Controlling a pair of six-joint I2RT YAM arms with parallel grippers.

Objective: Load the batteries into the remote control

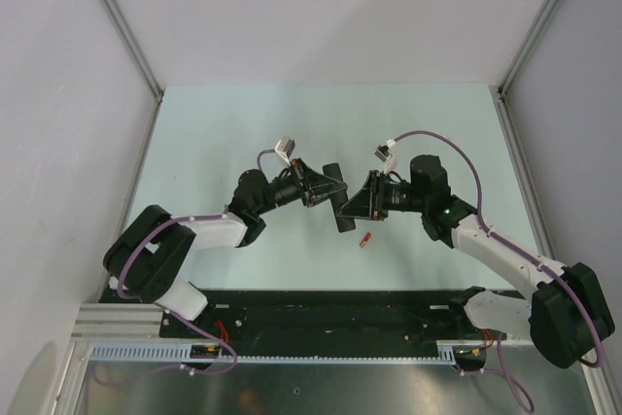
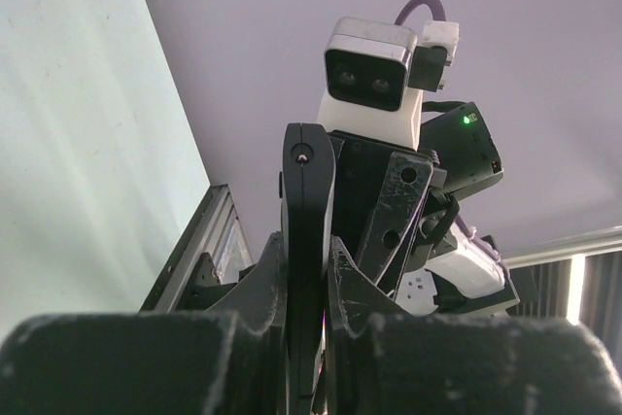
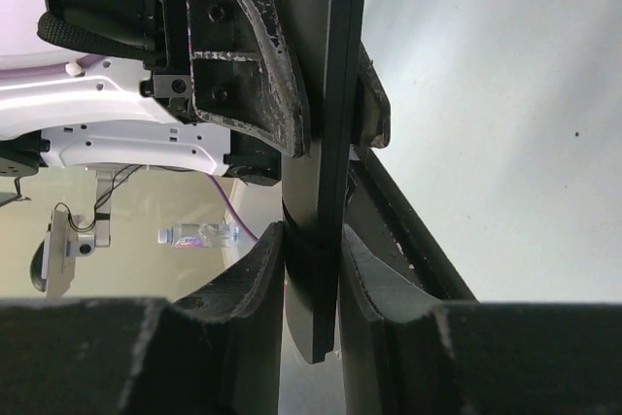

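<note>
The black remote control hangs above the table's middle, held between both grippers. My left gripper is shut on it from the left and my right gripper from the right. In the left wrist view the remote stands edge-on between my fingers, with the right gripper behind it. In the right wrist view the remote is clamped edge-on between my fingers, its body sticking out above them. A red-orange battery lies on the table just below the right gripper. The blue battery is out of view.
The pale green table is boxed in by white walls with aluminium posts at the back corners. A black base plate and a slotted rail run along the near edge by the arm bases.
</note>
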